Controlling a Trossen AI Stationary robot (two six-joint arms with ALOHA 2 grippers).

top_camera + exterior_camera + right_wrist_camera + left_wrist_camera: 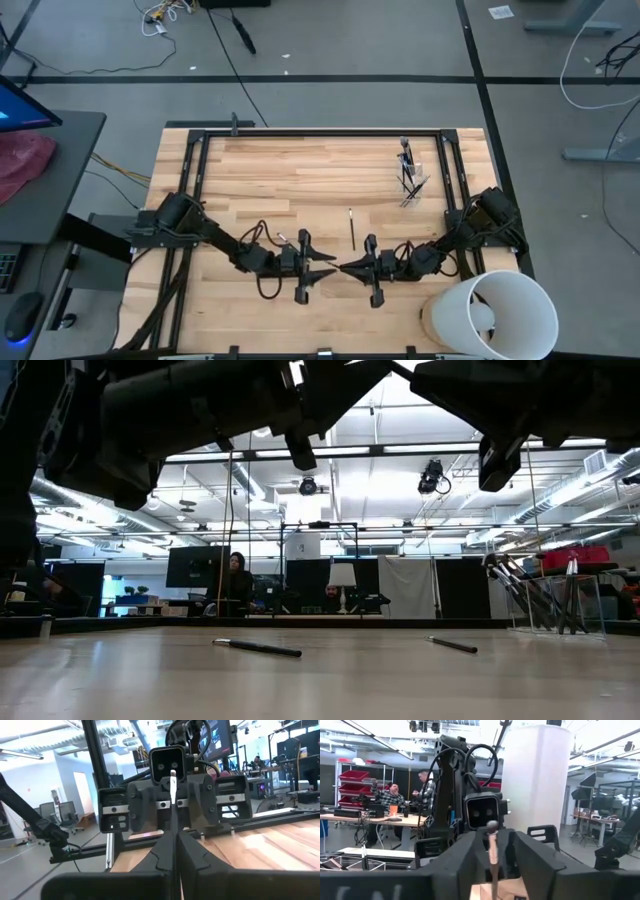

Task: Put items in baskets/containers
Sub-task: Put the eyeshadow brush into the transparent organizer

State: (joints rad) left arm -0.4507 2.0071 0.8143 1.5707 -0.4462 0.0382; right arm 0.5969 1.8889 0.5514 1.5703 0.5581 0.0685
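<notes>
dark brushes [407, 172] stand in clear cup [413, 187]; two brushes lie flat.

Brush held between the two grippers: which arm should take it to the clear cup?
Right. The clear cup stands on the right arm's side, near its base, and the right gripper pinches the brush. The left gripper would have to reach across the table.

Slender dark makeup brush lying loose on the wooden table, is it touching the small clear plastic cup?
Apart. The high view shows a plain gap between the slender dark brush and the clear plastic cup.
</notes>
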